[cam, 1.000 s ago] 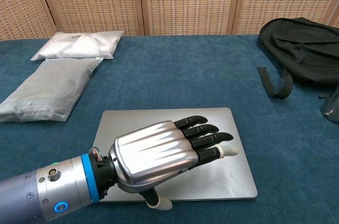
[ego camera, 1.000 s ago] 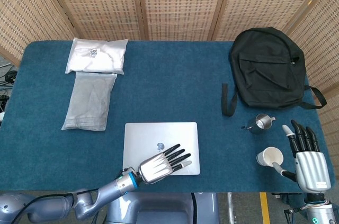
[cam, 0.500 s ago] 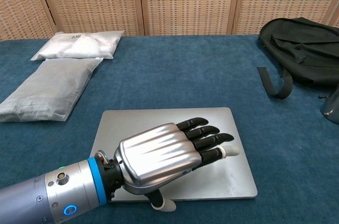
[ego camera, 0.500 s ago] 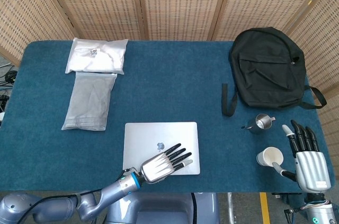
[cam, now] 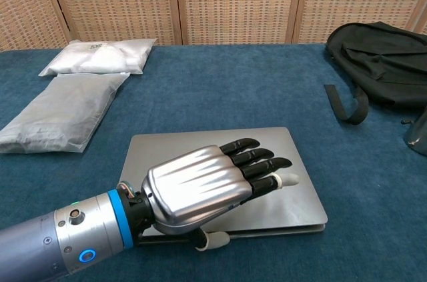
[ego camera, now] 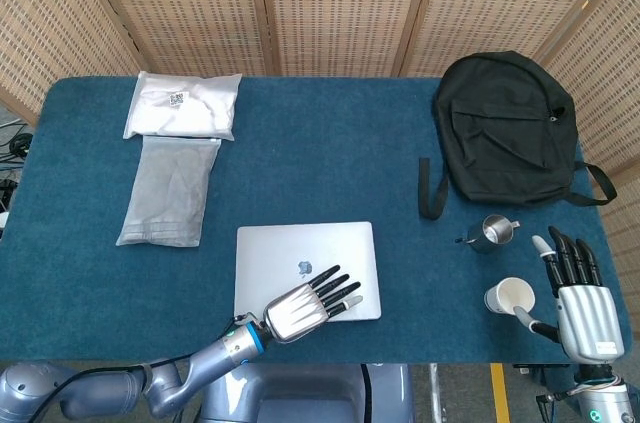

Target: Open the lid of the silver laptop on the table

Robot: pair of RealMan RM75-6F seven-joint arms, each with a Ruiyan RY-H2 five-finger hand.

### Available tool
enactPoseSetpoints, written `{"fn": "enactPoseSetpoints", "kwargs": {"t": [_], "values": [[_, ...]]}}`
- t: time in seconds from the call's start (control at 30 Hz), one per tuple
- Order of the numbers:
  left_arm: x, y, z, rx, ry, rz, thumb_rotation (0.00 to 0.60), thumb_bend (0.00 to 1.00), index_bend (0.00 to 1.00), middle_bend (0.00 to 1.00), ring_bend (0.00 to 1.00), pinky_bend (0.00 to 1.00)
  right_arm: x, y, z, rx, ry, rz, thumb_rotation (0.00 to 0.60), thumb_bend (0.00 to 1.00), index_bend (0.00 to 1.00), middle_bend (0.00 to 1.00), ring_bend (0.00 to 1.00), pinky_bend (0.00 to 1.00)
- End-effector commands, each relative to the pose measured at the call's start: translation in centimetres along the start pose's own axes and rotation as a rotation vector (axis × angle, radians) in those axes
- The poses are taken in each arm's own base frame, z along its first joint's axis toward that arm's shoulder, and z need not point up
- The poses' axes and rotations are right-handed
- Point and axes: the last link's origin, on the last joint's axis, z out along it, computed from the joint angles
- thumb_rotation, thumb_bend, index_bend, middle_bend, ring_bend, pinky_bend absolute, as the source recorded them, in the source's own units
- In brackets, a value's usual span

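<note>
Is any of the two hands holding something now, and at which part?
The left hand grips the silver laptop's lid at its front edge, thumb under it, fingers on top. The right hand holds nothing.

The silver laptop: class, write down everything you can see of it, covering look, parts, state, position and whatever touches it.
The silver laptop is a thin, matte, metal-looking slab with rounded corners and a small logo at the lid's centre. It lies on the blue table near the front edge. In the chest view its lid is raised a crack at the front, a dark gap showing above the base. The left hand lies over the lid, thumb at the front edge.
</note>
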Motion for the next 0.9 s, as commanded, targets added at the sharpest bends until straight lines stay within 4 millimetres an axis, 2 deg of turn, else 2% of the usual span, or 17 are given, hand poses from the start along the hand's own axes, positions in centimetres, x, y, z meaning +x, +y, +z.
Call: {"fn": "enactPoseSetpoints", "kwargs": {"t": [0.03, 0.33, 0.5, 0.9], "values": [[0.1, -0.1, 0.0, 0.001, 0.005, 0.009, 0.600, 0.38, 0.00, 0.00, 0.00, 0.00, 0.0, 0.0, 0.0, 0.001, 0.000, -0.001, 0.600, 0.00, 0.06, 0.00, 0.00, 0.00], [0.5, -0.8, 0.3, 0.042, 0.037, 0.061, 0.600, 0.43, 0.00, 0.00, 0.00, 0.00, 0.0, -0.2, 0.0, 0.005, -0.002, 0.001, 0.600, 0.00, 0.06, 0.00, 0.00, 0.00], [0.7, -1.9, 0.8, 0.141, 0.066, 0.102, 0.600, 0.44, 0.00, 0.00, 0.00, 0.00, -0.1, -0.2, -0.1, 0.009, -0.003, 0.002, 0.600, 0.00, 0.06, 0.00, 0.00, 0.00], [3.4, -3.5, 3.6, 0.385, 0.183, 0.034, 0.600, 0.46, 0.00, 0.00, 0.00, 0.00, -0.6, -0.9, 0.0, 0.043, -0.022, 0.012, 0.600, 0.02, 0.06, 0.00, 0.00, 0.00]]}}
